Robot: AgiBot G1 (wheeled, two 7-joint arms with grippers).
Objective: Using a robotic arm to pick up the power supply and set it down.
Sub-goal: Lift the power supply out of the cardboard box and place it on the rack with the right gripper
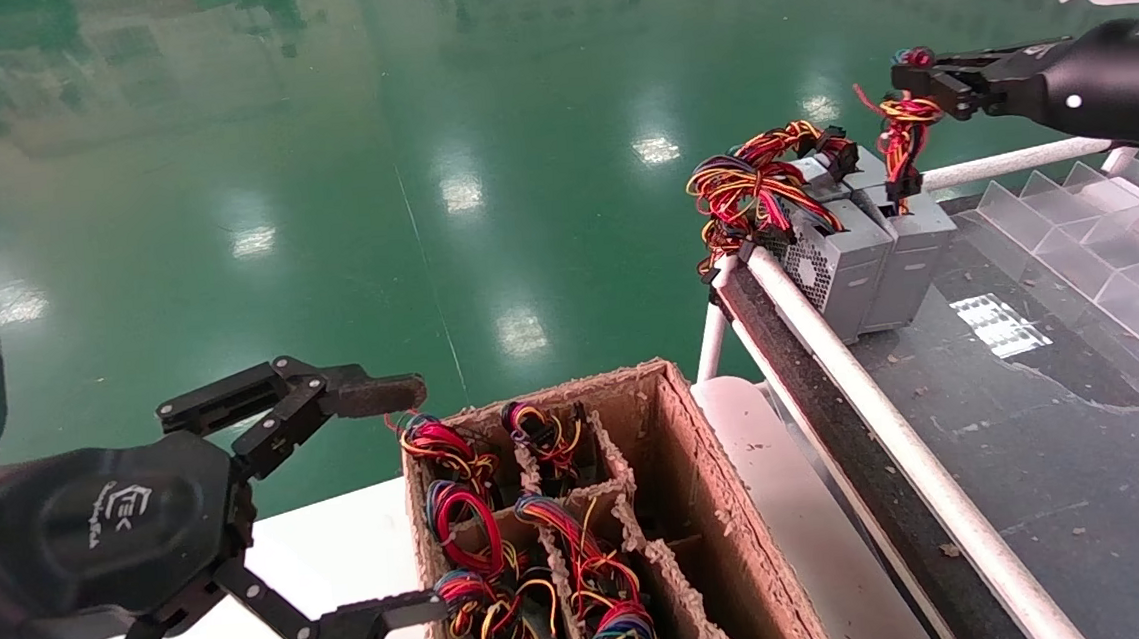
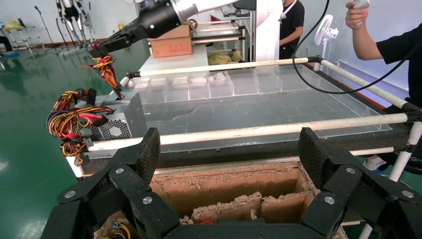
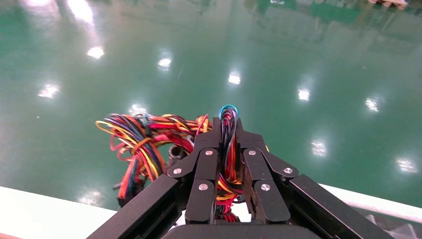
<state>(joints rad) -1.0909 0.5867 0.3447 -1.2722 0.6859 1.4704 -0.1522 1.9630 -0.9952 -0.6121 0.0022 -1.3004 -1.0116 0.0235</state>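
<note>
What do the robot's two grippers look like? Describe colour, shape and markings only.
Left gripper: glossy black rounded palm with a white "TEK" logo and matte black jointed linkage fingers with silver rivets. Right gripper: same glossy black body and black linkage fingers.

Factory workshop: glossy green floor, pipe-framed workbench, carton of wired units.

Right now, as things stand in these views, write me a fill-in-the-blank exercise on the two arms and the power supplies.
1. The right end effector is shut on the power supply's bundle of ____.
2. The power supply stands on the table beside a like grey box whose vent face is ____.
3. The left end effector, hovering by the cardboard box, has its fingers ____.
4. The cardboard box's far-right compartment is ____.

Missing words: wires; perforated; open; empty
</note>
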